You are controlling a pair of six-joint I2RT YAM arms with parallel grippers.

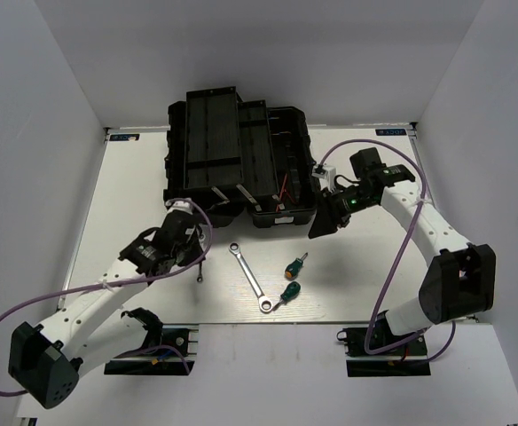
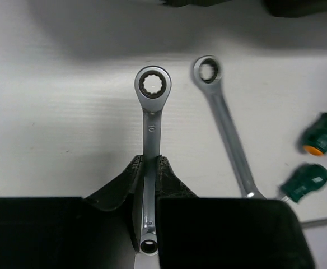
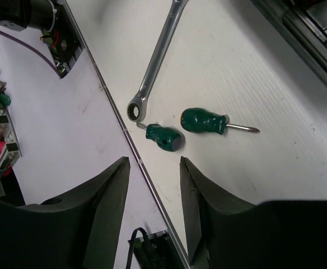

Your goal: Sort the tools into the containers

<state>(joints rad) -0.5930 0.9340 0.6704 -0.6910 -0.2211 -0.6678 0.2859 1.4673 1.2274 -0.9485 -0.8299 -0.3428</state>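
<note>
Fingers (image 2: 174, 185) on my left gripper (image 2: 150, 163) are clamped together on the shaft of the short wrench (image 2: 152, 112). Its ring end points away from the wrist camera, over the white table (image 1: 357, 284). I cannot tell whether the wrench is touching the surface or just off it. From the top view the left gripper (image 1: 177, 241) sits in front of the left end of the open black toolbox (image 1: 272, 217), near it but not touching.

On my right gripper (image 3: 154, 162) the 2 fingers (image 3: 110, 190) stand apart with nothing between them. In the top view it (image 1: 324, 222) hangs just beside the toolbox's right end.

The longer wrench (image 1: 250, 277) lies flat on the table, at a slant, in front of the toolbox and between the 2 arms. The 2 green-handled screwdrivers (image 1: 296, 264) (image 1: 290, 291) lie just to its right, close to each other. The nearer screwdriver's tip is right beside the wrench's ring end. In the left wrist view the longer wrench (image 2: 225, 129) lies just beside the short one, apart from it.
</note>
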